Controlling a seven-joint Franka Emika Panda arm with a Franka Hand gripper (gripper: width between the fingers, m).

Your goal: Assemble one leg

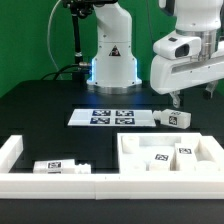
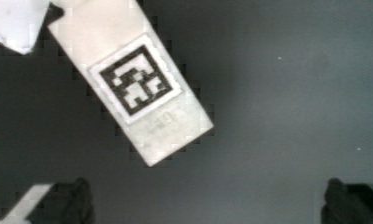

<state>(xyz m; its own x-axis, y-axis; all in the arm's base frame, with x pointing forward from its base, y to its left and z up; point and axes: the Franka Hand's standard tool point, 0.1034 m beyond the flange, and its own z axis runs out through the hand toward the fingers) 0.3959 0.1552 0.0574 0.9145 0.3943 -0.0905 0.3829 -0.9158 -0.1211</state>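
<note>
The gripper (image 1: pixel 183 96) is held open above the black table (image 1: pixel 40 110), at the exterior view's right. In the wrist view its two dark fingers (image 2: pixel 58 200) are seen far apart, and nothing is held between them.

The leg (image 1: pixel 172 118) is lying flat on the table, just beside the end of the marker board (image 1: pixel 112 117) that is on the exterior view's right. It is placed almost directly under the gripper and is not touched by it. In the wrist view the leg (image 2: pixel 138 85) is seen tilted, with its black-and-white tag facing up, and it is apart from both fingers and not between them.

A white tray (image 1: pixel 130 160) with raised rims is found nearer to the camera, and two more pegs (image 1: pixel 160 155) are seen inside it. Another peg (image 1: pixel 60 167) is lying at the exterior view's lower left.
</note>
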